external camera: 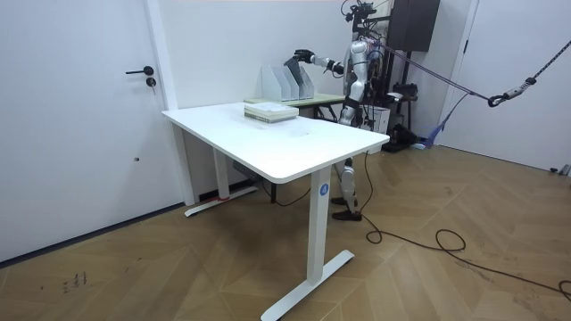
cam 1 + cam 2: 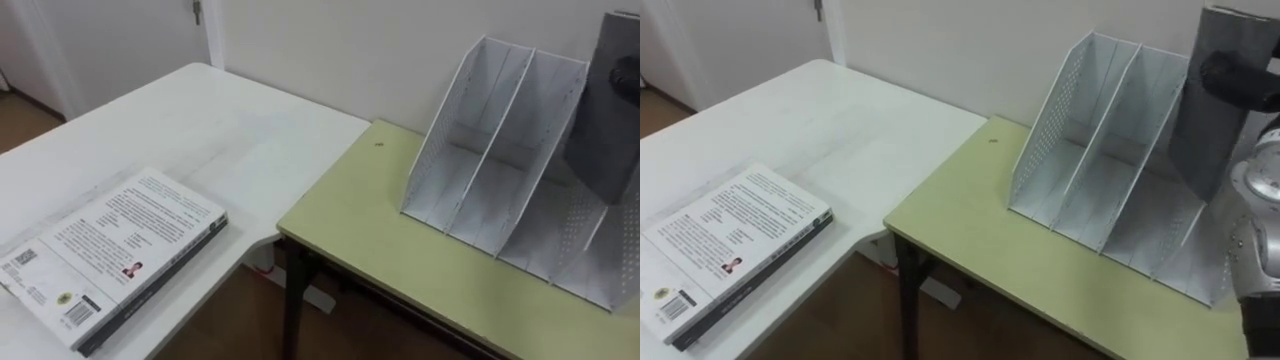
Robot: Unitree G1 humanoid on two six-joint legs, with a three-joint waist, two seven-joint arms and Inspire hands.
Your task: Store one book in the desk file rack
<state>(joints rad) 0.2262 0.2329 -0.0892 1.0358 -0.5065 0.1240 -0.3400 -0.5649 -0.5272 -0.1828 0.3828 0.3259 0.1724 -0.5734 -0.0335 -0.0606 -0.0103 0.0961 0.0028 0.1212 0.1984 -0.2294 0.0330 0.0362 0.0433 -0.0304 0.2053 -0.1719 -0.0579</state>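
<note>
In the left eye view, the grey book (image 2: pixel 600 120) stands upright over the third compartment from the left of the file rack (image 2: pixel 480 150) on the green desk (image 2: pixel 400 260). Your right hand (image 2: pixel 628 75) is wrapped round its upper part.

The room view shows the arm stretched out to the rack, with the spare books (image 1: pixel 270 111) on the white table (image 1: pixel 294 152).

In the right eye view, the book's lower edge seems to have entered the slot, though I can't be sure. You have yet to lower and release it.

White table (image 2: pixel 220 120) stands beside green desk (image 2: pixel 380 230), perhaps touching; door (image 1: pixel 80 125) closed.
</note>
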